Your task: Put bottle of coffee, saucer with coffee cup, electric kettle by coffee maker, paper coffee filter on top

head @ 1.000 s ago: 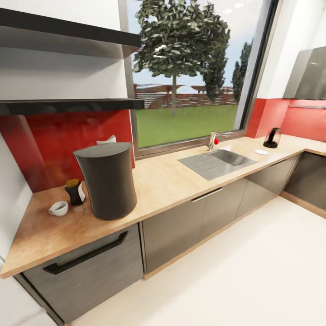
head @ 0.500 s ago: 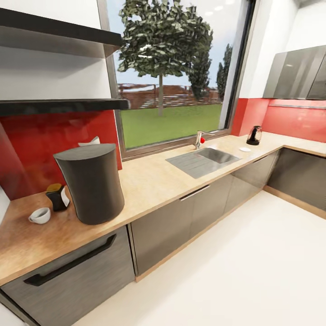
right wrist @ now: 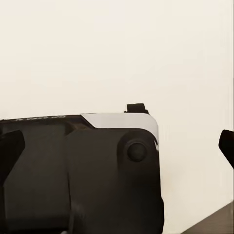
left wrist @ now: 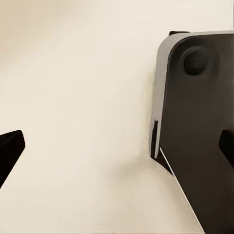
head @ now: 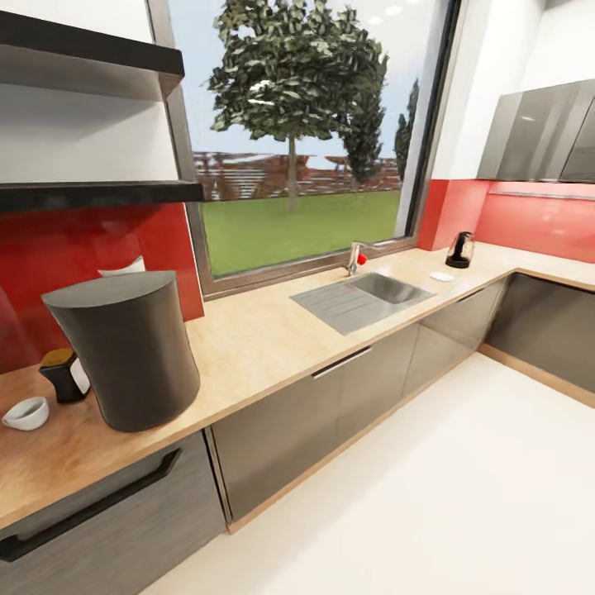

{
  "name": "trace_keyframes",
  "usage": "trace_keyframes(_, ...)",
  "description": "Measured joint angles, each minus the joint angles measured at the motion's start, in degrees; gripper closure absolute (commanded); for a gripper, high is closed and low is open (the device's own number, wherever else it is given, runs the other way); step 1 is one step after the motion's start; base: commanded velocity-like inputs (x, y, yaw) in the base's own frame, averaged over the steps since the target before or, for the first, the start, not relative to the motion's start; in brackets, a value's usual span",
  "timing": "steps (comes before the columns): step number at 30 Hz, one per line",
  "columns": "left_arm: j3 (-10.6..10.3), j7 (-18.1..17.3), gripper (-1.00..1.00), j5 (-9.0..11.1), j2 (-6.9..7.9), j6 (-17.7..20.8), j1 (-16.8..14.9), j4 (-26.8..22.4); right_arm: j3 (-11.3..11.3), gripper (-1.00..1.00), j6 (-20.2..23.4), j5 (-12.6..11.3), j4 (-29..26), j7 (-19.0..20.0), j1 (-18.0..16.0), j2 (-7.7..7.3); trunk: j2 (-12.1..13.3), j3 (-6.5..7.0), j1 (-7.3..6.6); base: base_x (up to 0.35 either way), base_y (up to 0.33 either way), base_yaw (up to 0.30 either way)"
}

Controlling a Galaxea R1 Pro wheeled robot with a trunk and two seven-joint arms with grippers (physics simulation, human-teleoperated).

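The dark grey coffee maker (head: 124,351) stands on the pale countertop (head: 264,330) at the left end. Just left of it are the small bottle of coffee (head: 64,373) and the white coffee cup (head: 26,412). A white folded paper coffee filter (head: 124,267) peeks out behind the coffee maker. Far along the counter, by the corner, stand the glass electric kettle (head: 460,249) and the white saucer (head: 442,277). The kitchen shelf (head: 91,194) is bare. My left gripper (left wrist: 117,148) and right gripper (right wrist: 117,146) are open over the floor and hold nothing.
An inset grey sink (head: 364,299) with a tap (head: 355,258) lies mid-counter under the big window. A second shelf (head: 83,62) hangs above the first. Dark cabinets (head: 330,405) run below the counter, beside a wide white floor (head: 430,512). The robot's base (left wrist: 200,136) shows under both wrists.
The whole head view has shifted, so the coffee maker, bottle and cup now sit further left in the picture. That is the camera moving; the things on the counter have stayed put.
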Motion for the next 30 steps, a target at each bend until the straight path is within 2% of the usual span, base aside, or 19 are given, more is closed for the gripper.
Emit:
trace_keyframes(8,-0.02,0.01,-1.00,-0.05,0.09,-0.04,0.15,0.00,-0.02,-1.00,0.01,-0.01,0.02,0.00,-0.01,-0.09,0.01,0.06,0.00,0.199,-0.270,-0.072)
trace_keyframes(20,-0.03,0.00,-1.00,0.04,0.06,0.02,0.17,0.00,-0.02,-1.00,0.00,0.01,0.02,-0.01,0.00,-0.12,0.00,0.27,0.00,0.171,-0.284,-0.281)
trace_keyframes(30,0.04,0.01,-1.00,0.09,-0.01,-0.08,0.17,0.00,-0.02,-1.00,0.01,0.04,0.02,0.00,0.02,-0.12,0.00,0.27,-0.01,0.248,-0.243,-0.295)
